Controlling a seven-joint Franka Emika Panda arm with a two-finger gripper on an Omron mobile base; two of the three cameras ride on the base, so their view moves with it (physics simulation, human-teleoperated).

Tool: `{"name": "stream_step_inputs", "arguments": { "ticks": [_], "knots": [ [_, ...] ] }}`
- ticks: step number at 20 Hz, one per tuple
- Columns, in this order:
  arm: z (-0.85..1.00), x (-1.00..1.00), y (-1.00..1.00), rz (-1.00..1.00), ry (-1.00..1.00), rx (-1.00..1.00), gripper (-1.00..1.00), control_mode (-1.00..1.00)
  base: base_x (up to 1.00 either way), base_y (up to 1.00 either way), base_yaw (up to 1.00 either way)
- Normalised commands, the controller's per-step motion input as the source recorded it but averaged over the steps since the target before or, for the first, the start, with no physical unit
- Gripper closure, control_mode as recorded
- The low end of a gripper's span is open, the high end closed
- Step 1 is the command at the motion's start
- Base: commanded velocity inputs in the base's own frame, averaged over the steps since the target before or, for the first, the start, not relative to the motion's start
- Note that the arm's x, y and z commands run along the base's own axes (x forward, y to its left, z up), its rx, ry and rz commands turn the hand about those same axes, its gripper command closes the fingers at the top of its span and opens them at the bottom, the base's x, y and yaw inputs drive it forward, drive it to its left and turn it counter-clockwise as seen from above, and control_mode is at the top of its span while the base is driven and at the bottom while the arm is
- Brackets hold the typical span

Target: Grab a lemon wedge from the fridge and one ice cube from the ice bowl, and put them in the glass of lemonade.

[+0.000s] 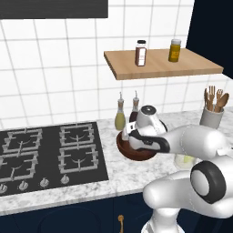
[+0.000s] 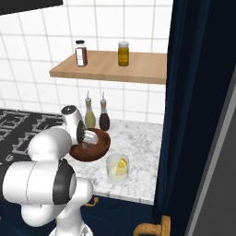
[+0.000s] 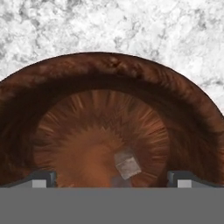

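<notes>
Our end effector (image 3: 112,177) hung spread above the bowl (image 3: 109,70), the ice cube (image 3: 127,165) on its floor between the fingertips; we feared the cube slipping sideways during closing.

The left base view looks forward and down from behind the arm's left side, taking in the stove (image 1: 50,152), the marble desk (image 1: 123,170) and the tiled wall. The right base view looks from behind the arm's right side, nearer the desk's right edge. Both share the ice bowl (image 2: 99,150), the wall shelf (image 1: 159,66) and the oil bottles (image 2: 90,117). The hand view looks straight down, close, into the ice bowl (image 3: 109,78), desk beyond its rim.
</notes>
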Motion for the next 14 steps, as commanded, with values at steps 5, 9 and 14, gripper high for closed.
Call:
{"name": "stream_step_inputs", "arguments": {
  "ticks": [5, 9, 14],
  "knots": [
    [-0.06, 0.16, 0.00, 0.00, 0.00, 0.00, -1.00, -1.00, 0.00, 0.00, 0.00],
    [-0.12, 0.13, 0.00, 0.00, 0.00, 0.00, -1.00, -1.00, 0.00, 0.00, 0.00],
    [-0.14, 0.16, 0.00, 0.00, 0.00, 0.00, -1.00, -1.00, 0.00, 0.00, 0.00]
  ]
}}
